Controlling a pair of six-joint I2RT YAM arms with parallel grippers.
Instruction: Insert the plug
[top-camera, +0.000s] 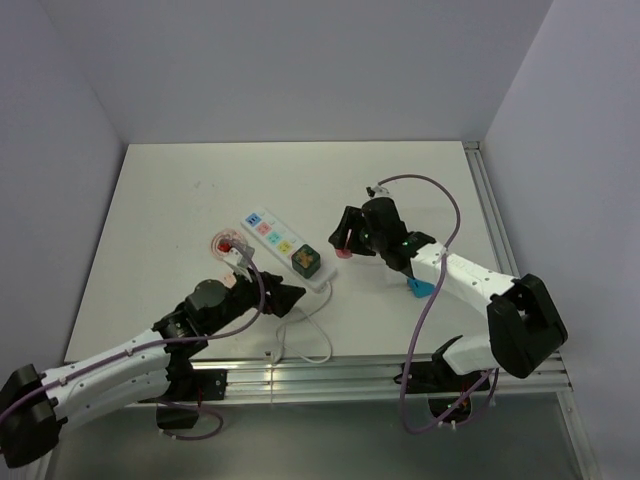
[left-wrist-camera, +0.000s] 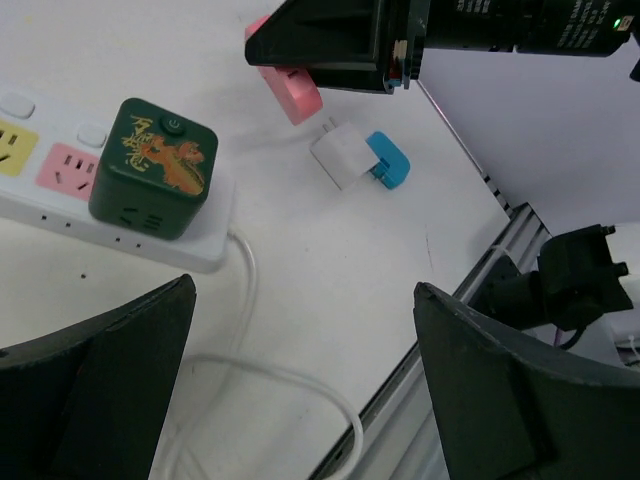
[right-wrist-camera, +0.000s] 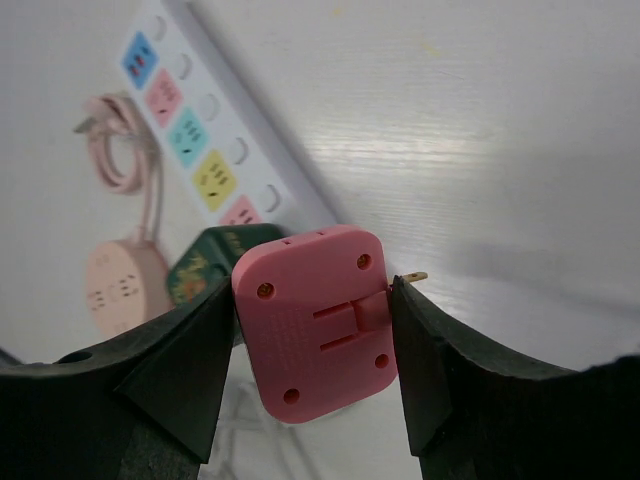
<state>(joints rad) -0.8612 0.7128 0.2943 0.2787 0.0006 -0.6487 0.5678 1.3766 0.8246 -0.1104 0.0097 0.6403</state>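
Both jaws of the right gripper clamp the pink plug above the table, right of the power strip; its prongs should line up over a free socket before lowering. The left gripper has its jaws apart

the top external camera sits high at the near side of the white desk, looking down and forward over all of it to the back wall. the left wrist camera hangs low and near the desk, facing right across the green cube adapter on the power strip toward the pink plug. the right wrist camera looks past that plug from very close, back toward the strip and adapter; all three views share these.
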